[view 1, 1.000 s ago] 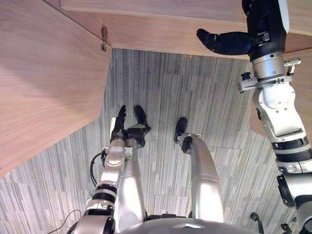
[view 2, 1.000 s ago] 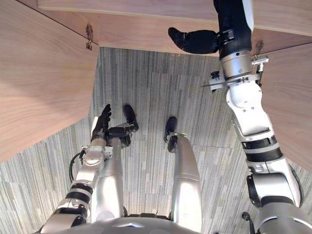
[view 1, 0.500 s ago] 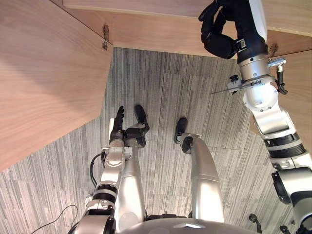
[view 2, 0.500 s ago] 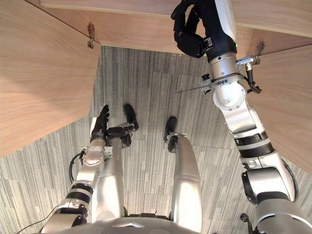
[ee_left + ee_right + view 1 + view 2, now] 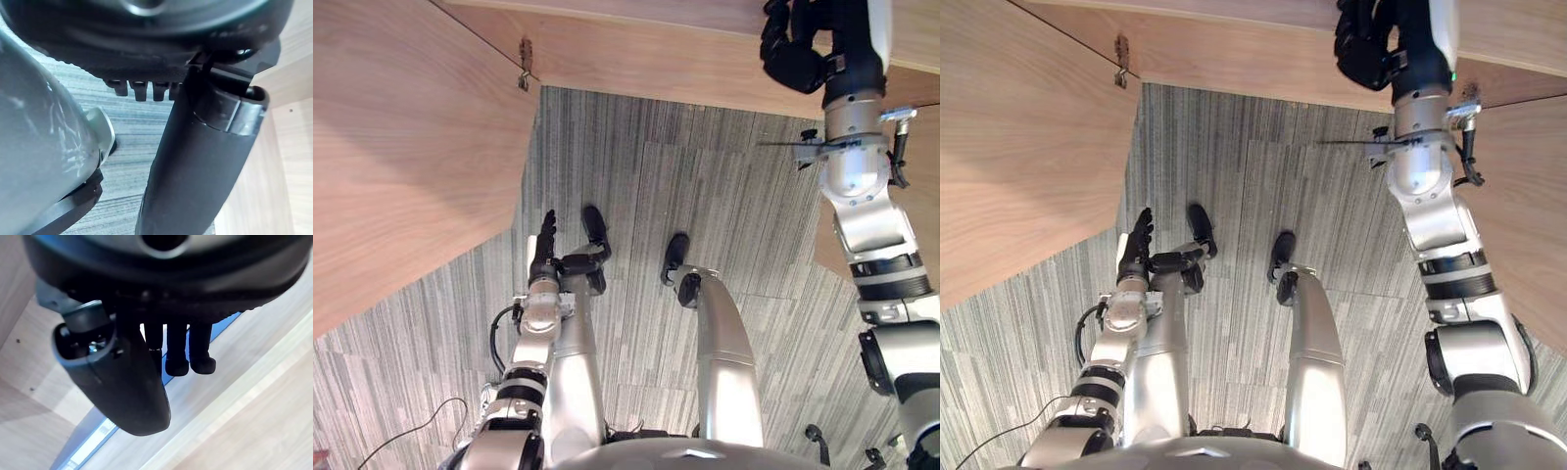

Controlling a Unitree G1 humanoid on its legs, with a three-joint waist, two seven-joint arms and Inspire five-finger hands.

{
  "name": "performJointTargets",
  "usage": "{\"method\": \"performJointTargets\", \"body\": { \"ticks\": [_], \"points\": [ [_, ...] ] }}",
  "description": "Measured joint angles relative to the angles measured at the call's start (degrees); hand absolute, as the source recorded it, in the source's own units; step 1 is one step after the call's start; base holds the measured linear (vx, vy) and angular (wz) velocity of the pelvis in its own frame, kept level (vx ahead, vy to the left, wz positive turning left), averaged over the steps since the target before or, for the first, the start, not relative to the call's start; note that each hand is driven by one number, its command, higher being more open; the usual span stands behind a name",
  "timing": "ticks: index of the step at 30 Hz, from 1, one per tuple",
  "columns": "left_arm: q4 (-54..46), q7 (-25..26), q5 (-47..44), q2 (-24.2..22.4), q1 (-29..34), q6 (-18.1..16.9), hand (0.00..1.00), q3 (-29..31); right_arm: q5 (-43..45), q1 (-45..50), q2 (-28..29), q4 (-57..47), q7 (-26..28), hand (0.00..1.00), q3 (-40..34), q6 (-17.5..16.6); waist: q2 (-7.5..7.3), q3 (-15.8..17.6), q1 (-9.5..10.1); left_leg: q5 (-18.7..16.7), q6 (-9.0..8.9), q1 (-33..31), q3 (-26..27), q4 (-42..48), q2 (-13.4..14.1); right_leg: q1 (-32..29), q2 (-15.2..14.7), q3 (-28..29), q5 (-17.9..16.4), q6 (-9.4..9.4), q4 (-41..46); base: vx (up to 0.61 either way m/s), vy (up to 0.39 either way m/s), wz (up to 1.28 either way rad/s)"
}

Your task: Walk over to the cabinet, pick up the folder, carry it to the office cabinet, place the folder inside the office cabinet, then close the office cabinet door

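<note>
The left hand [image 5: 546, 245] hangs low beside the robot's body, fingers straight and holding nothing. Under it runs the grey striped carpet [image 5: 646, 196]. On the robot's left a wooden door [image 5: 401, 147] of the office cabinet [image 5: 656, 59] stands swung open over the carpet, fixed to the cabinet's front edge by a small metal hinge [image 5: 524, 73]. Further off, the right arm reaches up and forward, and the right hand [image 5: 795, 49] sits at the cabinet's opening with its fingers curled and nothing held in them (the thumb stands apart from the fingers in the right wrist view). Beyond that hand the folder [image 5: 98, 435] lies flat on the pale wooden shelf [image 5: 234, 396] inside the cabinet, showing as a blue and white strip that passes behind the fingertips [image 5: 177, 366].
</note>
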Motion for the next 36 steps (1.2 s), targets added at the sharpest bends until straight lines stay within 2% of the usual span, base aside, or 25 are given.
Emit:
{"method": "performJointTargets", "body": {
  "ticks": [4,13,21,26,32,35,36],
  "points": [
    [-0.34,0.12,-0.03,0.08,-0.73,-0.02,1.0,0.07,0.13,-3.39,-2.25,4.81,-0.08,0.0,-0.03,0.42,0.0,0.13,0.63,0.01,0.01,-1.33,-0.54,0.58,0.0,-0.89,-0.01,-0.38,0.0,0.0,0.16,0.02,0.006,0.01],
    [-0.33,0.38,-0.04,1.01,-1.77,-0.01,1.0,1.71,2.49,-15.51,-2.57,15.37,-0.07,0.0,0.07,2.14,0.18,0.82,0.81,0.01,0.05,-3.84,-0.91,1.84,0.16,-3.14,-0.17,-0.62,-0.01,0.0,1.38,0.0,0.0,0.0],
    [-0.72,1.43,-0.25,0.72,-1.8,-0.01,1.0,2.18,4.54,-22.55,-1.72,22.18,-3.76,0.0,-0.04,4.67,0.24,1.0,1.07,0.22,0.36,-4.35,-0.8,1.77,0.0,-3.93,-0.44,-0.55,-0.01,0.0,1.88,0.0,0.0,0.0],
    [-0.51,2.16,-0.22,0.5,-1.8,0.07,1.0,2.2,4.84,-22.94,-1.39,22.75,-4.86,0.0,-0.19,5.02,0.25,1.01,0.7,0.71,0.48,-4.09,-0.72,1.13,-0.44,-3.93,-0.76,-0.56,0.0,0.0,1.86,-0.01,-0.003,0.03],
    [-0.32,2.29,-0.23,0.03,-1.8,0.38,1.0,2.28,9.35,-22.2,-0.63,22.39,-5.53,0.0,-3.11,5.16,0.25,1.01,0.53,1.11,0.55,-3.48,-0.68,1.23,-0.65,-3.45,-0.99,-0.52,0.08,-0.09,2.07,-0.01,-0.002,0.03],
    [-0.08,2.17,-0.2,-0.38,-1.68,0.81,1.0,2.14,10.22,-13.29,0.17,13.36,-5.87,0.0,-6.63,5.1,0.24,1.02,0.74,0.8,0.8,-1.79,-0.47,2.07,-0.1,-1.32,-0.67,-0.5,0.06,-0.08,2.09,0.01,-0.001,-0.04],
    [0.11,1.94,-0.14,-0.4,-1.65,1.28,1.0,2.08,10.09,-8.41,0.78,7.57,-6.06,0.0,-8.11,5.02,0.24,1.01,0.7,0.5,0.85,-0.92,-0.35,2.35,0.14,-0.51,-0.47,-0.32,0.06,-0.06,2.07,0.01,0.004,-0.1]
  ]
}}
